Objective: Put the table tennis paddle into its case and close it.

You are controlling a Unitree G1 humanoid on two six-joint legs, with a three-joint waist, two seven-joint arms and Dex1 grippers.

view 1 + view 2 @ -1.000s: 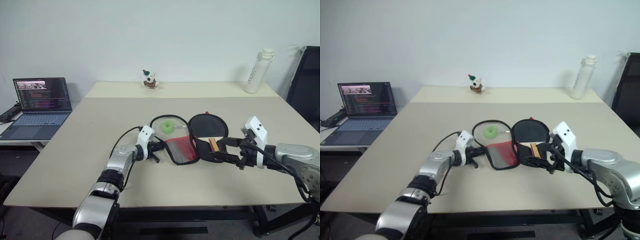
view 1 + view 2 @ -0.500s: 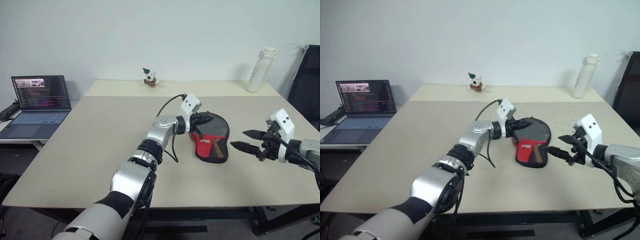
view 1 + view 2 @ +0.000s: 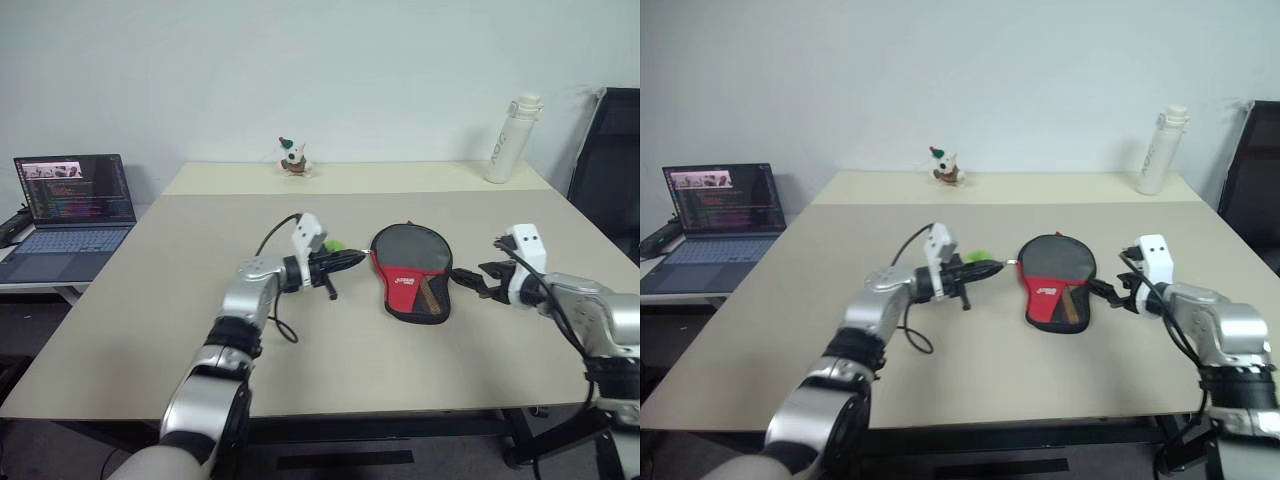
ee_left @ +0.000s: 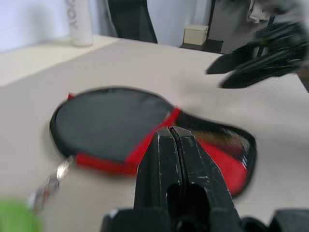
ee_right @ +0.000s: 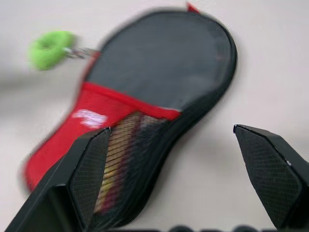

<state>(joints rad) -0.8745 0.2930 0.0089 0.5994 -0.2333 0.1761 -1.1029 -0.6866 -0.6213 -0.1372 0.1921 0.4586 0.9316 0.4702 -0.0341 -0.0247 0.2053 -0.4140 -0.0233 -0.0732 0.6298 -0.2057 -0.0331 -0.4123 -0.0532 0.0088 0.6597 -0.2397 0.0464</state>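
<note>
The case (image 3: 411,282) lies folded shut at centre frame on the desk (image 3: 150,300), paddle handle behind its mesh; left gripper (image 3: 352,261) jaws together by the zip, right gripper (image 3: 474,279) jaws apart, clear of the case

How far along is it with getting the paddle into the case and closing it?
Done: the case lies folded shut on the table, paddle handle visible through its mesh. In hand: nothing; left gripper shut beside it, right gripper open. Left: whether the zip is closed isn't visible.
</note>
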